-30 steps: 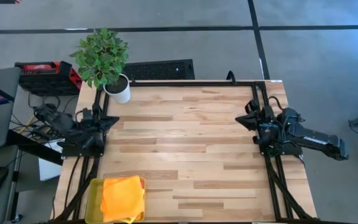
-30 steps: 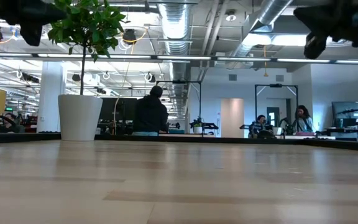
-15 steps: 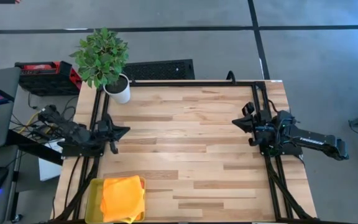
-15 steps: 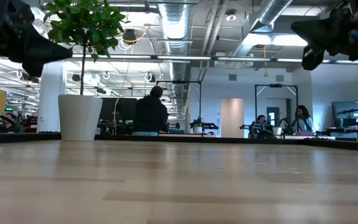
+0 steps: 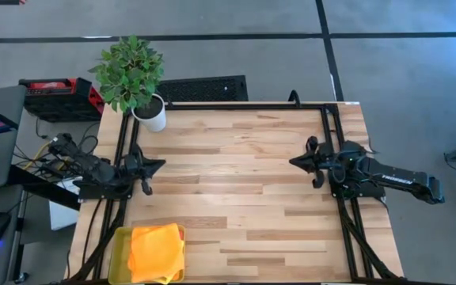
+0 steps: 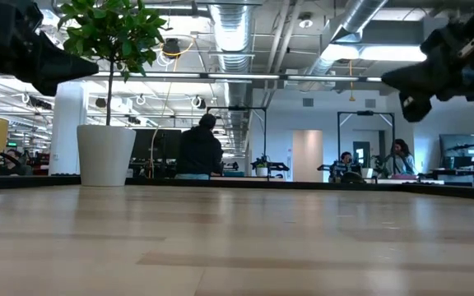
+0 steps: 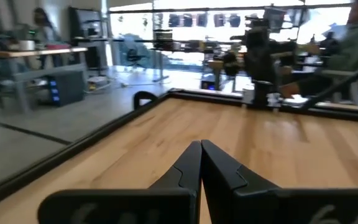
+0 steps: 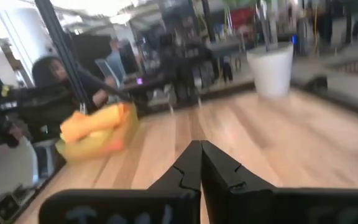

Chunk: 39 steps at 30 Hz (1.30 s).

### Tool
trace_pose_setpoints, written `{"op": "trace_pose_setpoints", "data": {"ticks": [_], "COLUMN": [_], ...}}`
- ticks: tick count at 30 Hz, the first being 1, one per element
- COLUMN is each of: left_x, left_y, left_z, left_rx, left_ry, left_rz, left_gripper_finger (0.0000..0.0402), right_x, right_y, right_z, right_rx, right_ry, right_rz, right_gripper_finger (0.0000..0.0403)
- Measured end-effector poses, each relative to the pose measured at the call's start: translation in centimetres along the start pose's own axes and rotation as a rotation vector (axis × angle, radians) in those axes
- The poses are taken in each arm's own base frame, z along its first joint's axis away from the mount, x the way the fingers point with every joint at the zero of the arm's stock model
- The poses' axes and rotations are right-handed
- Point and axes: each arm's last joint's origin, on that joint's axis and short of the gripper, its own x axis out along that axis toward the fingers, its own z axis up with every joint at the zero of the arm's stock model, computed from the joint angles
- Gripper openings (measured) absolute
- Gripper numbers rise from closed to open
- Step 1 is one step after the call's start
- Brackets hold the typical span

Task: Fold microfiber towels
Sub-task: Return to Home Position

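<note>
The microfiber towels point(image 5: 157, 252) lay as a folded stack inside the yellow-green tray point(image 5: 119, 245), at the near left corner of the counter point(image 5: 236, 190). Mostly the orange top layer was visible from above. The stack appeared close to square, so a long axis could not be determined. Its edges ran roughly parallel to the counter edges, with a slight skew. In the right wrist view, the stack point(image 8: 95, 127) rose above the tray wall.

The left tool point(image 5: 155, 166) was positioned over the left edge of the counter, pointing toward the centre, fingers pressed together and holding nothing. The right tool point(image 5: 295, 161) was positioned opposite, near the right edge, pointing inward, fingers likewise together and holding nothing. Both tools were well apart from the tray.
</note>
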Motion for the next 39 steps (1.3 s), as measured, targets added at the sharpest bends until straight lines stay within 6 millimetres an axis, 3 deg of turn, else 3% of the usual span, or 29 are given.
{"op": "trace_pose_setpoints", "data": {"ticks": [5,39], "left_x": [-0.01,0.0], "left_y": [0.21,0.21], "left_z": [-0.04,-0.11], "left_rx": [-0.002,0.015], "left_ry": [0.0,0.002], "left_rz": [0.07,0.073], "left_gripper_finger": [0.0,0.0], "right_x": [0.02,0.02], "right_y": [-0.11,-0.11], "right_z": [-0.58,-0.6], "right_rx": [0.022,0.014], "right_ry": [0.059,0.061], "right_rz": [-0.009,-0.008], "right_gripper_finger": [0.0031,0.0031]}}
